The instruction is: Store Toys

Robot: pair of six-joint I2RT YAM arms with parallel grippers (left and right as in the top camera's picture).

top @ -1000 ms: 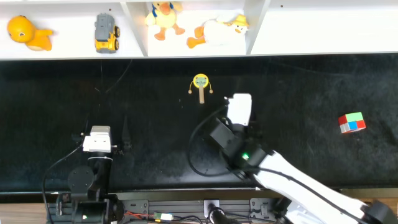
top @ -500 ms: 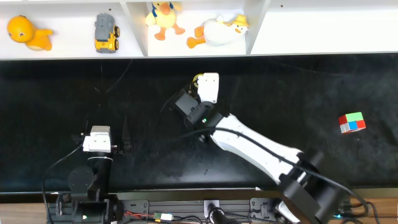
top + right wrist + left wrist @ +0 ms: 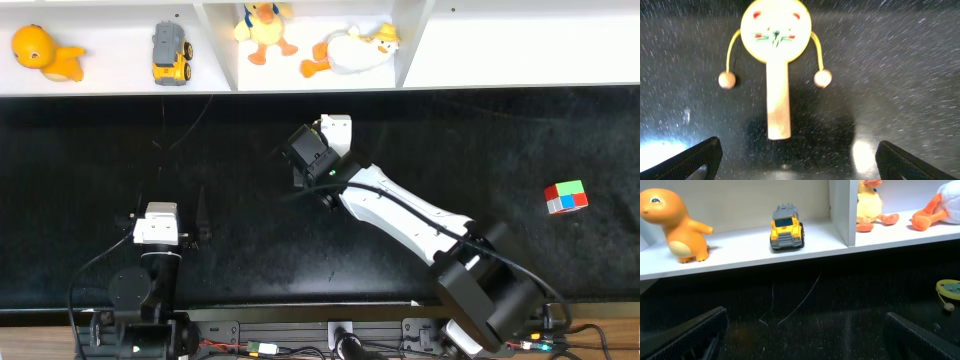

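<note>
A rattle drum [image 3: 775, 35] with a yellow cat face, a wooden handle and two beads on strings lies flat on the black table. My right gripper [image 3: 797, 147] hovers just above it, open, with the handle's end between the fingers [image 3: 695, 160] and nothing held. In the top view the right gripper [image 3: 323, 140] sits at the table's middle, near the shelf, and covers the drum. The drum [image 3: 948, 289] also appears at the edge of the left wrist view. My left gripper [image 3: 805, 340] is open and empty at the near left, facing the shelf. A colour cube [image 3: 566, 197] rests at the far right.
A white shelf [image 3: 120, 88] runs along the back. It holds an orange dinosaur [image 3: 45, 52], a yellow truck [image 3: 171, 52], a yellow duck plush [image 3: 265, 28] and a white duck plush [image 3: 350, 50]. The right-hand compartment [image 3: 520, 45] has free room.
The right arm swung from the table's middle up and left, toward the shelf, and now sits over the rattle drum. The left arm has stayed still.
</note>
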